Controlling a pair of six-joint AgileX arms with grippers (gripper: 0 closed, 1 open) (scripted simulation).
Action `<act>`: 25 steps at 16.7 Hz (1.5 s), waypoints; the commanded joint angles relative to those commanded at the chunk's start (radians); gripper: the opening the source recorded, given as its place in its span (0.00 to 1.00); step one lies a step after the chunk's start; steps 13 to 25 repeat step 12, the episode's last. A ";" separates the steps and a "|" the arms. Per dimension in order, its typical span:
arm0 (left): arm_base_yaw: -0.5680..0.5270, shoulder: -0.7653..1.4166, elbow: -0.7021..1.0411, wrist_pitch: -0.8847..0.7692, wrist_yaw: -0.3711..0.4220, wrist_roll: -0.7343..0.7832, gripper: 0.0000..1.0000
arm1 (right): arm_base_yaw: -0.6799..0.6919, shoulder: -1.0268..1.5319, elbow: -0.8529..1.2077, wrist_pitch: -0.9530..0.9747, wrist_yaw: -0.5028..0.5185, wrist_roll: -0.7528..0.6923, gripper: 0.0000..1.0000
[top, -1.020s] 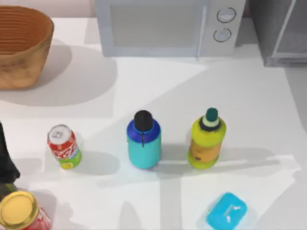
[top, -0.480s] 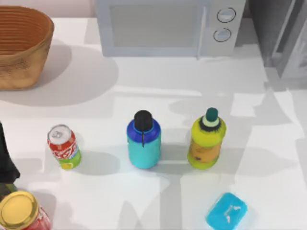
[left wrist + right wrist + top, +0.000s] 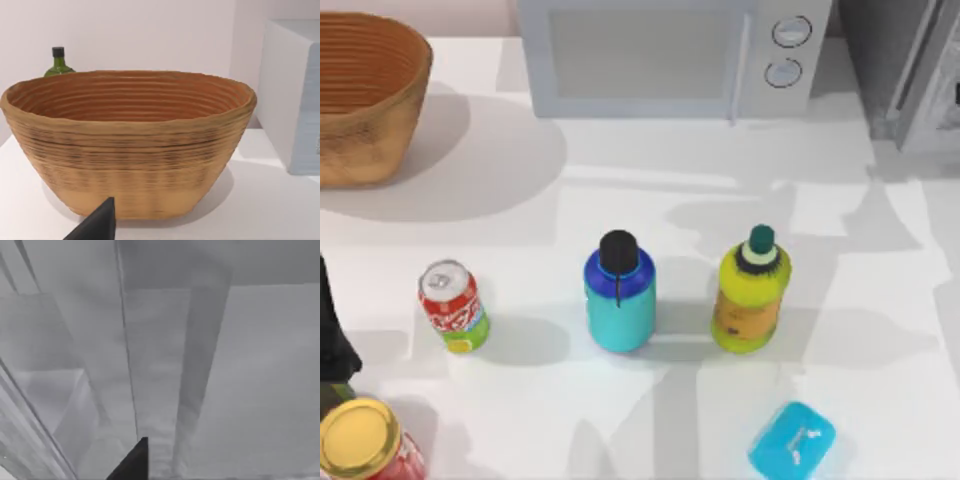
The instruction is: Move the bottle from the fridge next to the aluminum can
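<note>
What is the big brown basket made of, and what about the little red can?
The basket looks like woven or coiled plant fibre, matt tan: ribbed rings run round its wall. It could also be moulded. The aluminum can looks like thin metal: silvery pull-tab top, glossy printed red side.

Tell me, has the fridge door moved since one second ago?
Yes. In the top view the fridge door has swung open, its lower edge further from the microwave than before.
</note>
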 joint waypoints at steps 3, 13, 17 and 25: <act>0.000 0.000 0.000 0.000 0.000 0.000 1.00 | 0.002 0.099 0.123 -0.022 0.000 0.001 1.00; 0.000 0.000 0.000 0.000 0.000 0.000 1.00 | 0.002 0.327 0.411 -0.086 0.008 0.002 1.00; 0.000 0.000 0.000 0.000 0.000 0.000 1.00 | 0.002 0.327 0.411 -0.086 0.008 0.002 1.00; 0.000 0.000 0.000 0.000 0.000 0.000 1.00 | 0.002 0.327 0.411 -0.086 0.008 0.002 1.00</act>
